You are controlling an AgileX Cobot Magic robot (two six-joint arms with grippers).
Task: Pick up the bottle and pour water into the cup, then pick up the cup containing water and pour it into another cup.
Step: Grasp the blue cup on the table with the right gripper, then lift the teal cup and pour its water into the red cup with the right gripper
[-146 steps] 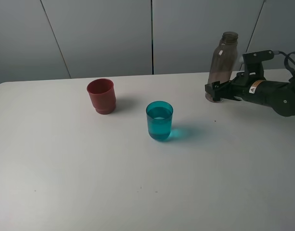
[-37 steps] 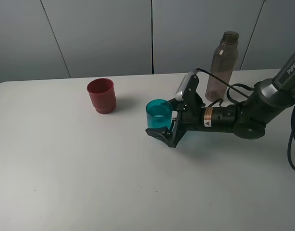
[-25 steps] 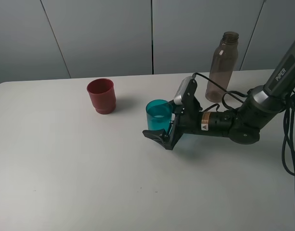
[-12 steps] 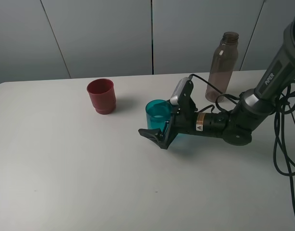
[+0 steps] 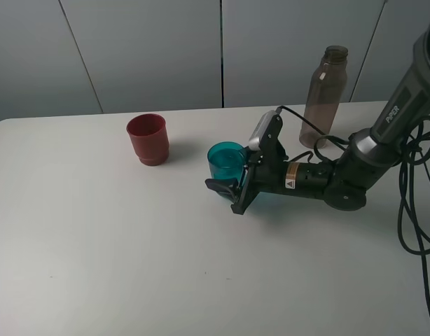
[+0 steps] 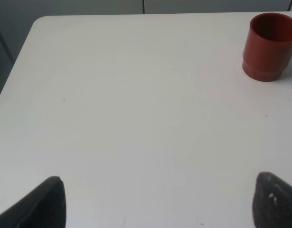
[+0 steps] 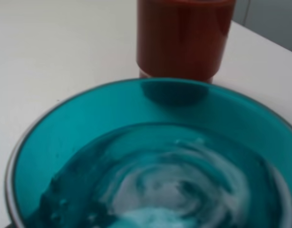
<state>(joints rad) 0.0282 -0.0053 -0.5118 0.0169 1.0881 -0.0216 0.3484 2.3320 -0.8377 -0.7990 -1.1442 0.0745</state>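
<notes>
Right wrist view is showing the cup, carrying water, sitting between the jaws of the right claw, which is clamping it close over the counter. Another cup is standing upright straight ahead of the claw, apart from it, so the pour is likely needing forward travel.

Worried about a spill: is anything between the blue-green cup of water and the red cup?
Nothing visible. Only bare white table lies between the translucent teal plastic tumbler and the opaque red plastic cup; the tall smoky-grey plastic bottle stands off to the other side.
</notes>
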